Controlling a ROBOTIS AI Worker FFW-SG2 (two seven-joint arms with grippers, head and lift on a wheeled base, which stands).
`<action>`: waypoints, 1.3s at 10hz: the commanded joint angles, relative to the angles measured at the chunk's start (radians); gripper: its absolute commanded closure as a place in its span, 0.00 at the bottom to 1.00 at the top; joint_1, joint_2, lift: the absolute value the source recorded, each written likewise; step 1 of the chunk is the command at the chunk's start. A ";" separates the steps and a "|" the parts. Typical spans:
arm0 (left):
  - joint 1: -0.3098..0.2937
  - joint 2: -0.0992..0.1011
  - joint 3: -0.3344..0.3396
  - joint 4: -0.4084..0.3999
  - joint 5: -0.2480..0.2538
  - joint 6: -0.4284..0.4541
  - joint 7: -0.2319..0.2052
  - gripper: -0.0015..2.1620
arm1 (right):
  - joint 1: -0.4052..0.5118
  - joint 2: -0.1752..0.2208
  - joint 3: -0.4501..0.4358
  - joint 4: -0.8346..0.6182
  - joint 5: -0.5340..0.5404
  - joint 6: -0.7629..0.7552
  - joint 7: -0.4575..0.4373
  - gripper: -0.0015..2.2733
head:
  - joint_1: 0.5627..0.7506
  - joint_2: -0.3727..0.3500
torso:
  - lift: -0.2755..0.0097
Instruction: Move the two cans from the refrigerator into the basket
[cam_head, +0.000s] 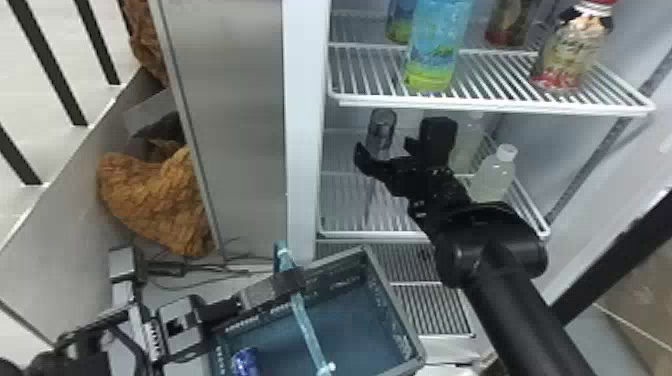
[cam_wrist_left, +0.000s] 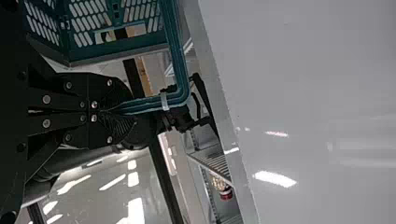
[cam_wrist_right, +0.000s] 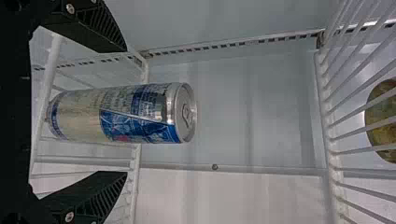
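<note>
Since one blue can (cam_head: 245, 362) lay inside the basket (cam_head: 395, 302) at its eight o'clock, I judged the job half done. The second can (cam_wrist_right: 116, 114) stood upright on the refrigerator shelf (cam_head: 375, 234), towards my head view's one o'clock, between the wide-spread fingers of my right gripper (cam_head: 384, 146), yet to be grasped and carried over. Towards seven, my left gripper (cam_wrist_left: 133, 109) pinched the basket's handle (cam_wrist_left: 179, 60).

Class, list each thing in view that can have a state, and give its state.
Right pincer: open
Left pincer: shut on basket handle
Basket: held, blue can inside
Refrigerator: open
Silver-and-blue can: upright, unopened
White-capped bottle: upright, closed
Red-capped bottle: upright, closed
</note>
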 joint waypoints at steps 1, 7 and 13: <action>0.000 0.000 0.000 0.000 0.000 0.000 0.000 0.56 | -0.015 0.000 0.002 0.014 0.002 0.000 -0.010 0.04 | 0.70 0.38 | 0.20; -0.005 0.002 -0.002 0.002 0.000 -0.002 0.000 0.56 | -0.076 0.002 0.010 0.115 -0.008 -0.007 -0.030 0.04 | 0.70 0.37 | 0.20; -0.012 0.002 -0.010 0.010 0.006 -0.007 0.000 0.56 | -0.108 -0.001 0.034 0.142 -0.012 -0.010 -0.036 0.56 | 0.70 0.37 | 0.20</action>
